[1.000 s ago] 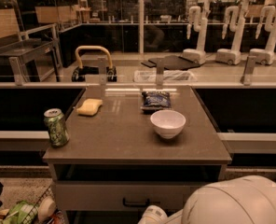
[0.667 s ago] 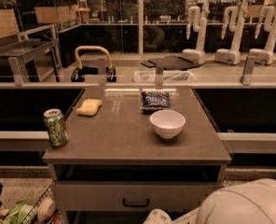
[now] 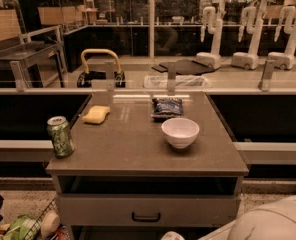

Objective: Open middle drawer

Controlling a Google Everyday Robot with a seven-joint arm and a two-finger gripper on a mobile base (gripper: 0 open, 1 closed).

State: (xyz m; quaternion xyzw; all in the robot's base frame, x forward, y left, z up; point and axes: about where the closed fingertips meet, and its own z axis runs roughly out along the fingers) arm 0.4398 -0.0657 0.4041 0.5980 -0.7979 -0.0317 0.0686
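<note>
While the top drawer (image 3: 93,210) sits shut at 6 o'clock in the view, its front flush with the cabinet and directly below the dark open recess (image 3: 148,185) under the desk (image 3: 133,151) top, the step in hand is judged to be the approach to the handle (image 3: 146,217) of the middle drawer below it; no pull is under way. The claw (image 3: 172,235) shows only as a small pale rounded part at the bottom edge, at 5 o'clock from the top drawer's handle, near it but apart from it; whether it is released or clenched cannot be told. The arm (image 3: 273,219) fills the 5 o'clock corner as a smooth pale rounded shell. The next move calls for keeping the claw low, at the level of the middle drawer's handle, centring it on the pull, closing around the bar, then drawing straight outward, square to the front. The top drawer front is a wide, shallow, flat grey panel with a matte finish. The handle is small, black and bowed, with a narrow gap behind it, and is likely rigid. The desk top is smooth with a faint sheen. On it stand a green cylindrical can (image 3: 61,136) at 9 o'clock, a soft yellow sponge (image 3: 96,114) at 11 o'clock, a crinkled blue bag (image 3: 167,107) at 12 o'clock and a glossy white round bowl (image 3: 180,132) at 3 o'clock; a smooth pull should keep the upright can steady.
</note>
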